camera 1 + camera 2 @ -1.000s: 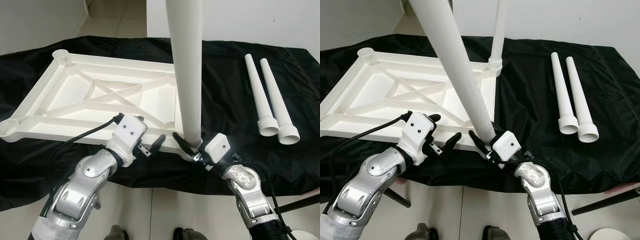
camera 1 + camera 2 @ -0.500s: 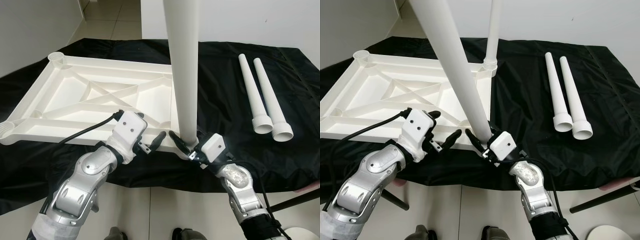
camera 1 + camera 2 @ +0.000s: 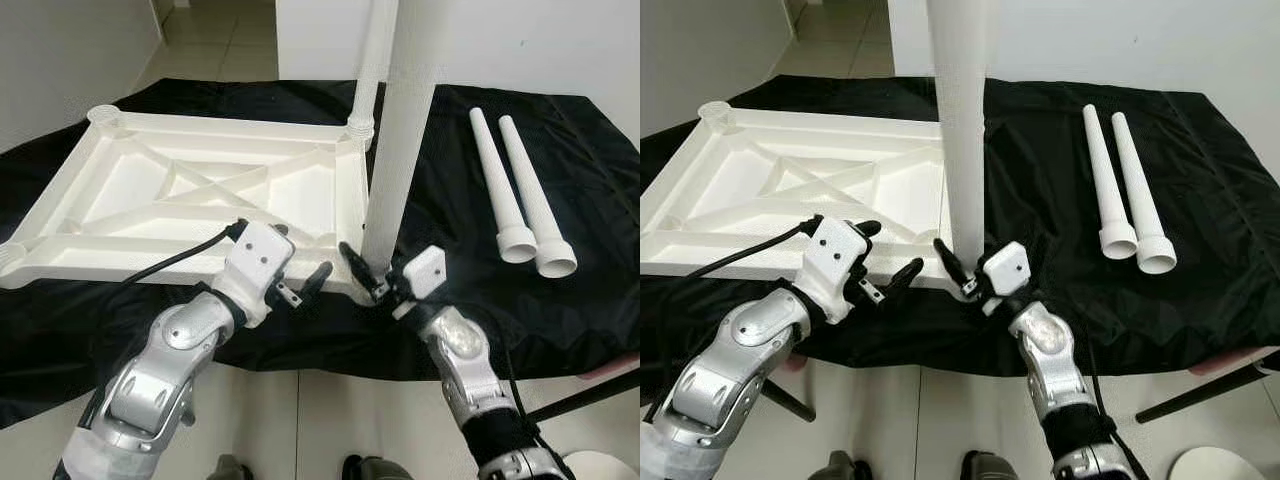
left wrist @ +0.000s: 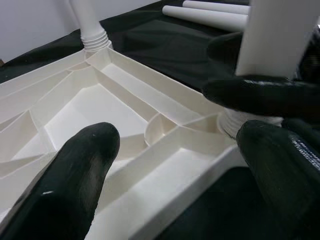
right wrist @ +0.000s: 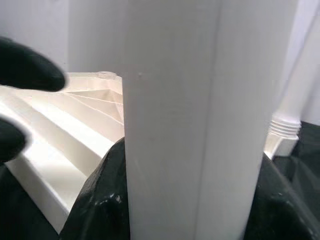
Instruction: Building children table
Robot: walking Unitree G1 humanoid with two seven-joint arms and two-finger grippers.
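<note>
Surface: black cloth [image 3: 450,150] spread over a low table, pale tiled floor past it, white wall behind
Tabletop: white plastic tabletop [image 3: 200,200] lies upside down on the cloth, ribbed underside up, with diagonal braces and round sockets at the corners
Far leg: one white leg [image 3: 368,80] already stands upright in the far corner socket on the robot's right side, threaded collar at its base
Near leg: second white leg [image 3: 962,120] stands nearly upright at the near right corner, its lower end at the socket there — whether it is fully seated cannot be told
Right gripper: right gripper [image 3: 962,272] at the base of the near leg, black fingers closed around it from both sides; the right wrist view shows the leg's white shaft between the two fingers
Left gripper: left gripper [image 3: 292,278] at the near edge of the tabletop, just beside the right gripper; fingers [image 4: 75,175] spread wide apart, gripping nothing, tabletop ribs visible between them
Spare legs: two loose legs [image 3: 515,190] lie side by side on the cloth well to the robot's right, wide threaded ends toward the robot — touching or nearly so
Floor: tips of the robot's feet [image 3: 230,468] visible below the table edge
</note>
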